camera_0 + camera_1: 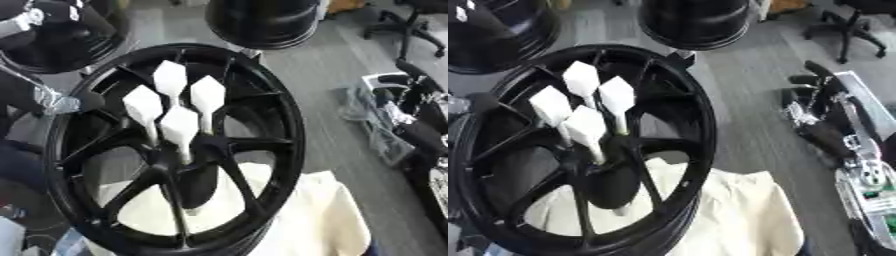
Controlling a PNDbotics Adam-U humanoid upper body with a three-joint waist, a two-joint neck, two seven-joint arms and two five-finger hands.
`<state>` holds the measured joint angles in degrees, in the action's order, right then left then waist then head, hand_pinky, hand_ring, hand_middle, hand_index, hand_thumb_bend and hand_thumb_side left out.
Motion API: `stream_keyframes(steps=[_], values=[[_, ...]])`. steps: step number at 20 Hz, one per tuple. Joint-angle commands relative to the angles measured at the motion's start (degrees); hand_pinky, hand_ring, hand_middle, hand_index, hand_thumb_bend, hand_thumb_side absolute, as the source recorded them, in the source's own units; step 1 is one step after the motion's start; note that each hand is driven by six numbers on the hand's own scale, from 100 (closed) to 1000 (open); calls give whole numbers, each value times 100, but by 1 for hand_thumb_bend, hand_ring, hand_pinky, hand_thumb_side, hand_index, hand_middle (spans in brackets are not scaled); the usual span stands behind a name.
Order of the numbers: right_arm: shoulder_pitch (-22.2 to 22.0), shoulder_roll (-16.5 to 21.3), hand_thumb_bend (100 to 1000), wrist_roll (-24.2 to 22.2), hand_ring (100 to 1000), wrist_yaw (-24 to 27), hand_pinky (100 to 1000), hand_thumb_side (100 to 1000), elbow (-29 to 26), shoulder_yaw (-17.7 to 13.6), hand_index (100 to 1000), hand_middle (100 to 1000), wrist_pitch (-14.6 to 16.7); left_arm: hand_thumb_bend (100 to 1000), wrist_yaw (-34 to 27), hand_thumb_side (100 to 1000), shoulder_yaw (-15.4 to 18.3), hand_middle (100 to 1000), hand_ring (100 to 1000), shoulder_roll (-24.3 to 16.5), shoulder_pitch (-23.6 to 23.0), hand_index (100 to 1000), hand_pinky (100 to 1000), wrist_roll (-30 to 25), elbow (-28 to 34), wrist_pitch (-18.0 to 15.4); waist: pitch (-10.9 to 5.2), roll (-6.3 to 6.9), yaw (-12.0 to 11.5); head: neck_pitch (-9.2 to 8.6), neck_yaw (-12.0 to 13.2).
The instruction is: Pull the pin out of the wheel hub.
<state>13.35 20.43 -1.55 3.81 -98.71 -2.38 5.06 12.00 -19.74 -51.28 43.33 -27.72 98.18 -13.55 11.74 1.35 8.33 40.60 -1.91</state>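
White pins (178,127) in wheel hub (175,165), right robot hand (833,127) apart

Cream cloth (315,220) spread at the near edge. Two more black rims behind: one (262,20) at top centre, one (52,40) at top left. Office chair (411,25) on grey floor (324,80), top right.
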Motion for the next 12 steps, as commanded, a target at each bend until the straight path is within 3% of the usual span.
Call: stream_keyframes(steps=[1,5,12], values=[[34,157,204,-20,747,15,803,322,-35,-12,944,749,17,447,114,318,-279,713,743,51,305,839,787,-316,-390,-141,-131,6,-10,-79,-55],[23,161,204,-18,747,13,803,322,-29,-16,944,749,20,447,117,318,-262,713,743,201,475,839,787,-765,-643,-257,-140,9,-22,-74,-77],[12,154,198,-16,747,15,803,324,-16,-18,944,748,19,404,-29,270,-202,707,738,464,660,832,781,-1554,-863,-181,-153,2,-2,-88,-74]])
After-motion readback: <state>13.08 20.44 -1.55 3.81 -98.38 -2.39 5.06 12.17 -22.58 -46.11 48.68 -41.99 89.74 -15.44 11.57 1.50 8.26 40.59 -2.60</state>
